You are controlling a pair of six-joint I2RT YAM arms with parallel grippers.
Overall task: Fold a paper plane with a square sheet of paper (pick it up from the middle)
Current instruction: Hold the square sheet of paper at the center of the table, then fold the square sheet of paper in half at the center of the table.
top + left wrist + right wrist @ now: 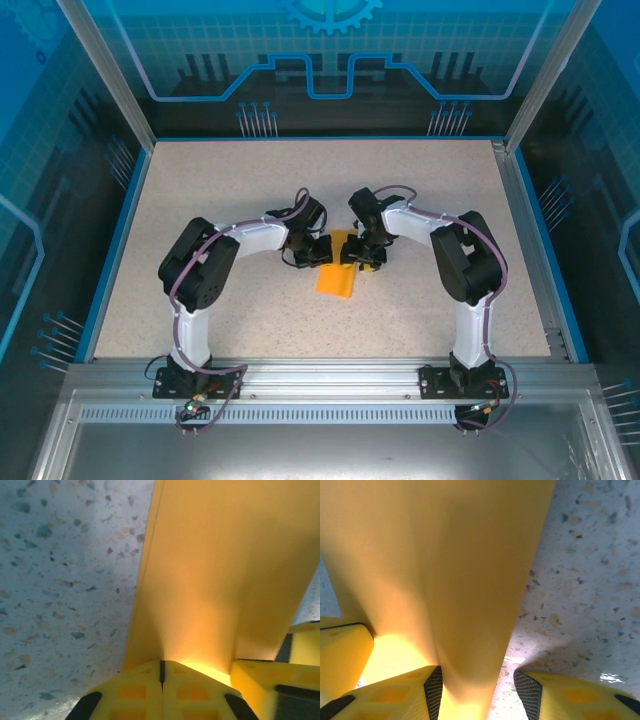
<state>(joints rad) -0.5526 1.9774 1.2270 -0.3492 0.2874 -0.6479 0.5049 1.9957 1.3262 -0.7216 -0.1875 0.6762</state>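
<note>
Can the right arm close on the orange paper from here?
Likely yes: the paper already lies between the open jaws of the right arm, and the left arm, its jaws shut on it alongside, leaves that stretch free.

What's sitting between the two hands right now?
The folded orange paper. The top view shows it between the left hand and the right hand, with the speckled table around it.

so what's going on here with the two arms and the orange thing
Both arms meet at the middle of the table over a folded orange paper. The left gripper is shut, apparently pinching the paper along a crease. The right gripper stands open astride the same paper, one pad against it. The paper looks like a narrow strip, not yet a dart.
</note>
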